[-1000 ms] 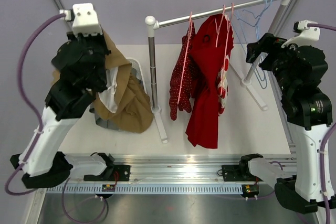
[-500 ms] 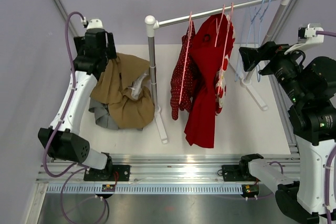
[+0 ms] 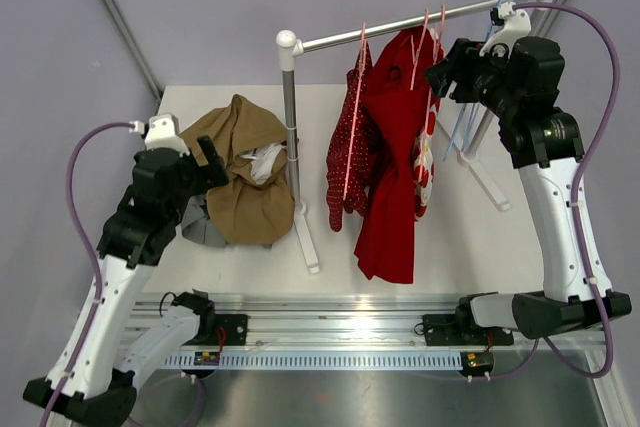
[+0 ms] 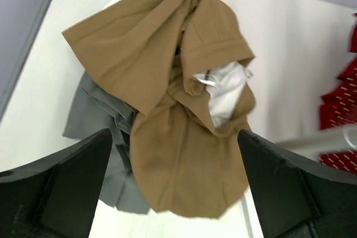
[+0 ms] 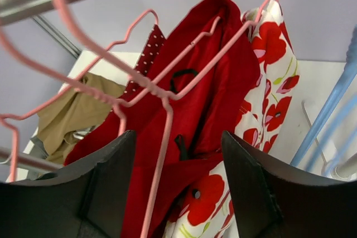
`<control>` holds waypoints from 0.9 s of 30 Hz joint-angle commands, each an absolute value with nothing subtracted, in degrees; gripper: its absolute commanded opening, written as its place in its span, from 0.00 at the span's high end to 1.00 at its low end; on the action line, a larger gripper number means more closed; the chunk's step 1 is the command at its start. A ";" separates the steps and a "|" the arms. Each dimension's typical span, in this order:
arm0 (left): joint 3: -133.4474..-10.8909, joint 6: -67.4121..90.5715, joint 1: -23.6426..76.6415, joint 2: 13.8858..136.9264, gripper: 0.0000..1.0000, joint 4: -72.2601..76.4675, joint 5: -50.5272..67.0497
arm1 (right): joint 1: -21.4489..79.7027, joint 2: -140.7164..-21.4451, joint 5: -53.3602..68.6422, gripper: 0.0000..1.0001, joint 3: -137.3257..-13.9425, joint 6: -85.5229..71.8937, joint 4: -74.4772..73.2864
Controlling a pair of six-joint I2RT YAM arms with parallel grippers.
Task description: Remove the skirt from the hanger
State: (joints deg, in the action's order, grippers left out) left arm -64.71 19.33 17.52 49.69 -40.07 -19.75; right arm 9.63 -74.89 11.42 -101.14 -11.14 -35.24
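Three garments hang on pink hangers (image 3: pixel 430 47) from the rail (image 3: pixel 420 25): a red polka-dot one (image 3: pixel 345 162), a long plain red one (image 3: pixel 392 177) that looks like the skirt, and a white one with red poppies (image 3: pixel 424 162). My right gripper (image 3: pixel 436 75) is up by the rail at the hanger tops. It is open, and in the right wrist view a pink hanger wire (image 5: pixel 159 171) runs down between its fingers (image 5: pixel 111 188) in front of the red skirt (image 5: pixel 206 98). My left gripper (image 4: pixel 174 133) is open and holds nothing, above a tan garment (image 4: pixel 178 137).
The tan garment (image 3: pixel 240 172) lies heaped on a grey one (image 3: pixel 200 227) at the table's left, by the rack's left post (image 3: pixel 292 137). Blue hangers (image 3: pixel 490 37) hang at the rail's right end. The rack's right post and foot (image 3: pixel 480 162) stand under my right arm.
My left gripper has let go of the tan garment and drawn back low toward the near left. My right arm has moved sideways toward the hanging garments, and its jaws have narrowed.
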 commanded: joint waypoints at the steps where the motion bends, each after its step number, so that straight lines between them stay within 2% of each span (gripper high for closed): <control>1: -60.30 24.08 18.63 45.28 0.01 -44.11 -17.32 | 9.58 -74.88 10.19 0.33 -103.62 -10.90 -30.68; 3: -56.61 24.96 18.72 41.59 0.01 -44.91 -16.44 | 9.58 -76.02 9.93 0.41 -104.15 -11.25 -30.32; 5: -52.76 25.22 18.72 39.65 0.01 -44.65 -16.09 | 9.58 -76.99 10.11 0.44 -104.24 -11.86 -29.97; 7: -51.07 25.84 18.72 38.24 0.01 -44.91 -16.52 | 9.67 -77.25 9.93 0.54 -103.80 -12.48 -29.18; 18: -50.10 25.75 20.48 38.14 0.01 -43.51 -16.26 | 10.11 -78.57 11.16 0.61 -102.57 -13.97 -28.83; 20: -49.92 25.75 20.48 37.88 0.01 -43.42 -16.17 | 10.46 -78.66 10.81 0.75 -102.66 -14.06 -28.74; 23: -49.92 25.66 20.48 37.71 0.01 -43.16 -15.82 | 10.55 -79.27 10.72 0.71 -103.01 -14.15 -29.18; 25: -49.83 25.66 20.57 37.79 0.01 -43.16 -15.82 | 10.55 -79.63 11.16 0.71 -103.36 -14.41 -29.36; 26: -49.83 25.66 20.57 37.79 0.01 -43.15 -15.82 | 10.63 -79.72 11.25 0.74 -103.45 -14.59 -29.36; 27: -49.92 25.66 20.57 37.79 0.01 -43.24 -15.82 | 10.63 -79.80 11.34 0.86 -103.45 -14.50 -29.53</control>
State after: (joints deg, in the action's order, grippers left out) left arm -50.09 25.52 20.32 38.35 -46.22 -17.32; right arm 10.09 -79.20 11.22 -101.62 -13.78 -31.18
